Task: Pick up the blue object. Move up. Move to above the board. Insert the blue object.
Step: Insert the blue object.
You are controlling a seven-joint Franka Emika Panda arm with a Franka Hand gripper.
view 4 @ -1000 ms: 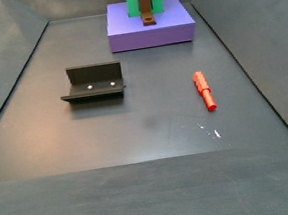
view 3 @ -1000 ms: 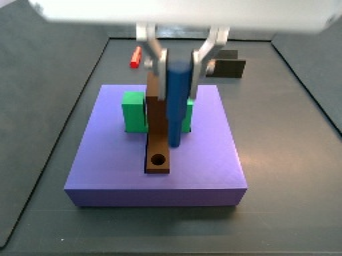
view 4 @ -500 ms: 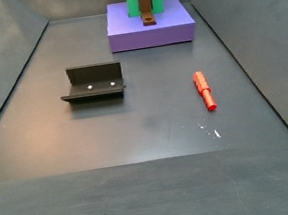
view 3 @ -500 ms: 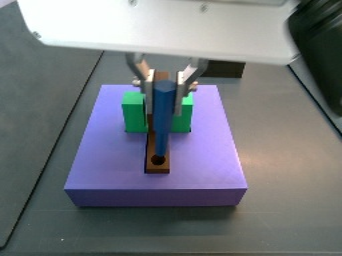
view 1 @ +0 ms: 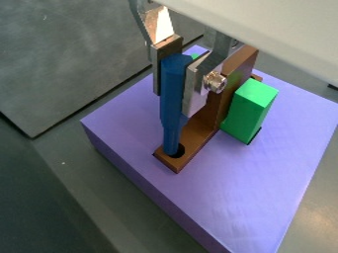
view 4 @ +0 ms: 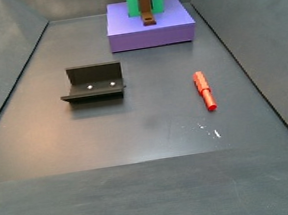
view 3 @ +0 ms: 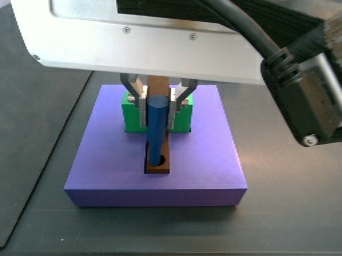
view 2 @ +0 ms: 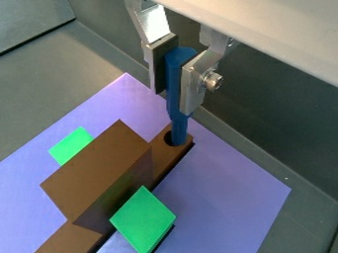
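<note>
- The pincer (view 1: 184,71) stands above the purple block (view 1: 251,208), its silver fingers (view 2: 193,79) clamped on the blue object (view 1: 173,99).
- That blue object is upright, its lower tip at the edge of the hole at the end of the board (view 2: 109,176).
- The board runs between two green blocks (view 1: 248,109).
- On the open worktop (view 4: 136,131), well apart, sit the fixture (view 4: 95,83) and a red stick (view 4: 205,91).

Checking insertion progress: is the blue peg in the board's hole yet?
Not yet: the blue object's tip sits at the edge of the board's hole, gripper shut on it.
</note>
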